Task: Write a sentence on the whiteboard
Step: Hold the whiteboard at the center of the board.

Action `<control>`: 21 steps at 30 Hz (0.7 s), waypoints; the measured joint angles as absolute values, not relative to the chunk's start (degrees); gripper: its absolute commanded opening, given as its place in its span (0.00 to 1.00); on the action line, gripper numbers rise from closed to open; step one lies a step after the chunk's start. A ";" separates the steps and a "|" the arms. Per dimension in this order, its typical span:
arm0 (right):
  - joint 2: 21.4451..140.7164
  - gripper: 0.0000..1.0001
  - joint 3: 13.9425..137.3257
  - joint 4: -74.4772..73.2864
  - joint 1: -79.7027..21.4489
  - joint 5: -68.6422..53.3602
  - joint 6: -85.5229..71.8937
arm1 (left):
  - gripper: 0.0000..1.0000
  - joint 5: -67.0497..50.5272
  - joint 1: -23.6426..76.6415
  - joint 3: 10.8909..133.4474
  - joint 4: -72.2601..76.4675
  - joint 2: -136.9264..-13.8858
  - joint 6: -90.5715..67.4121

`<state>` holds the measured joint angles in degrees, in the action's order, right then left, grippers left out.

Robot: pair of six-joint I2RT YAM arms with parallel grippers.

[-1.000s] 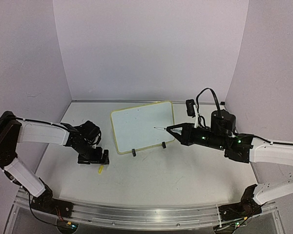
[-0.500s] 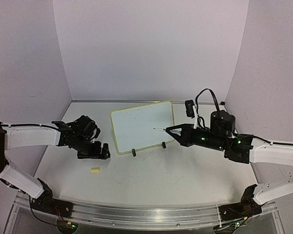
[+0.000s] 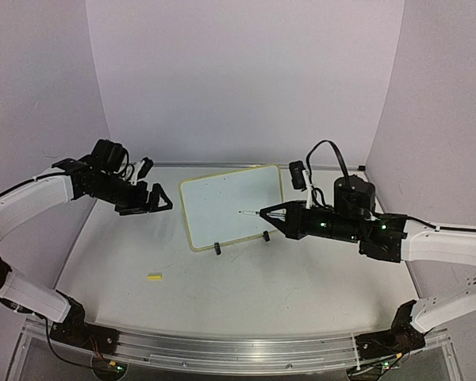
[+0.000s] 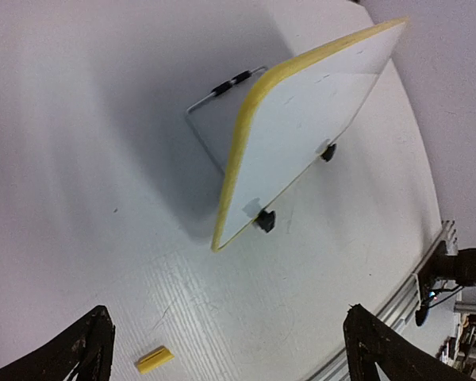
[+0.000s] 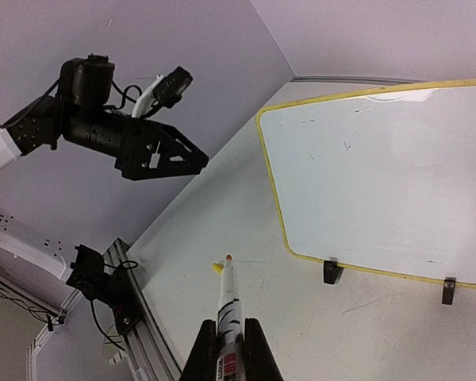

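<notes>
The whiteboard stands tilted on two black feet at the table's middle back; it also shows in the left wrist view and the right wrist view. Its face carries only a few faint specks; no handwritten sentence shows. My right gripper is shut on the yellow-white marker pen, uncapped, its tip hovering in front of the board's right half. My left gripper is open and empty, raised in the air left of the board.
A small yellow pen cap lies on the table front left of the board. A wire stand props the board from behind. A metal rail runs along the near edge. Walls close in on both sides.
My left gripper has let go of the yellow cap, left it on the table, and risen up and back to the left. My right gripper has shifted slightly left with the marker.
</notes>
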<state>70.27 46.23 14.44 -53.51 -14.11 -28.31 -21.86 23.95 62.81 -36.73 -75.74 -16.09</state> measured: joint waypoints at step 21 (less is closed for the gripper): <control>90.35 0.00 61.42 17.21 -54.68 -18.16 -27.57 | 0.95 -49.17 13.41 65.21 -24.16 -84.49 0.21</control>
